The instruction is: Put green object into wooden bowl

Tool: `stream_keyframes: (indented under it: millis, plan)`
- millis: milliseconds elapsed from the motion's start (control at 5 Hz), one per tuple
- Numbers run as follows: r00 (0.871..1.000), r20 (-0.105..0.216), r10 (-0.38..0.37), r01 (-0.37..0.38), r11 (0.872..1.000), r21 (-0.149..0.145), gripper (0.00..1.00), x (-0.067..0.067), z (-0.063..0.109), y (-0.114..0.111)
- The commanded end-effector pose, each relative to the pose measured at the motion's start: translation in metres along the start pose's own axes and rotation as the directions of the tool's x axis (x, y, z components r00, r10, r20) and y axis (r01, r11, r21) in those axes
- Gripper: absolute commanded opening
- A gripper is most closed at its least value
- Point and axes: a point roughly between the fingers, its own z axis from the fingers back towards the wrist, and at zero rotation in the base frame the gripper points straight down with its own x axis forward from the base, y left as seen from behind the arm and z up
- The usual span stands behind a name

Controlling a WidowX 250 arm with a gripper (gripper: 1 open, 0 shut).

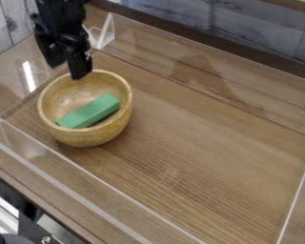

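The green object (91, 111), a flat green block, lies tilted inside the wooden bowl (114, 128), leaning on its right inner wall. The bowl stands at the left of the wooden table. My black gripper (66, 65) hangs above the bowl's far left rim, pointing down. It is open, with nothing between its fingers, and clear of the block.
A clear plastic wall (142, 195) rings the table (206, 133), with its near panel along the front edge and a side panel at the right (299, 191). A grey brick wall (232, 24) runs behind.
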Motion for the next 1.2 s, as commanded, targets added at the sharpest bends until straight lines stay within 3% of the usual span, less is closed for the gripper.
stream_keyframes:
  millis: [0,400,600,800,1000]
  plan:
    - [0.999,0.037,-0.006,0.005,1.000,0.018,1.00,0.010,0.026,0.008]
    - [1.000,0.023,0.010,-0.009,1.000,-0.011,1.00,0.005,0.031,0.004]
    - [1.000,0.016,0.025,-0.025,0.999,-0.023,0.00,0.001,0.025,0.008]
    - [0.999,0.007,0.037,-0.037,0.999,-0.038,1.00,-0.003,0.019,0.013]
    - [0.994,0.005,0.111,-0.110,0.993,-0.045,1.00,0.003,0.018,0.007]
